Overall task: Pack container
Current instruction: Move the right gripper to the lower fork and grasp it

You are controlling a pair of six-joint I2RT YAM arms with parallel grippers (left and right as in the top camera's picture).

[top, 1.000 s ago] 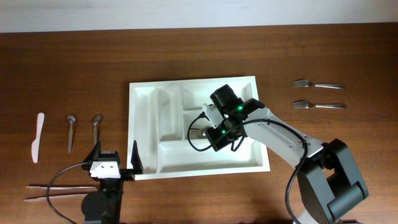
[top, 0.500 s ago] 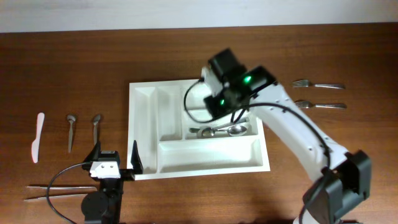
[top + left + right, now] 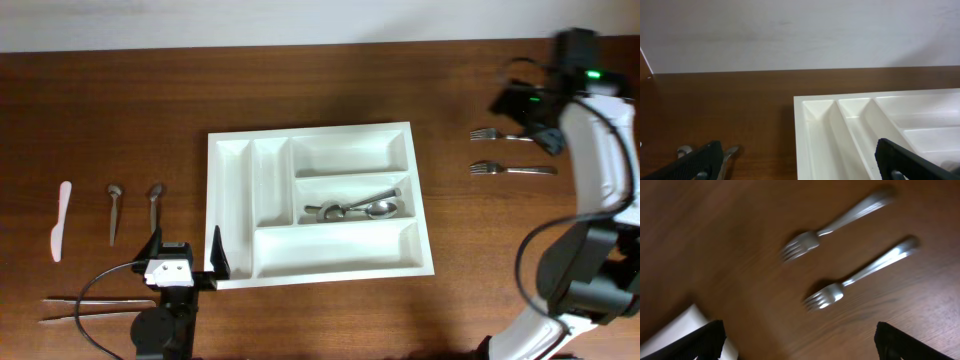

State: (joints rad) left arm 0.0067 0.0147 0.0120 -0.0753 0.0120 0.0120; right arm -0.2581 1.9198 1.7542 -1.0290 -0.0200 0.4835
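Dark wood counter (image 3: 120,100) under a pale wall. White container (image 3: 230,150) flat at centre, two spoons (image 3: 352,210) in its middle wide compartment. Likely light, stiff, slick plastic; best taken by a rim wall, if moved at all. Left claw (image 3: 186,252) spread wide, empty, just off the near-left corner. Right claw (image 3: 800,344) spread, empty, above two forks (image 3: 822,296): thin flat metal, probably slippery, so pinch across a handle. Bare wood all around them, container rim well apart.

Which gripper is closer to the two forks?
Right. The right gripper hovers right by the forks at the table's right end. The left gripper sits by the white cutlery tray's near-left corner, far across from them.
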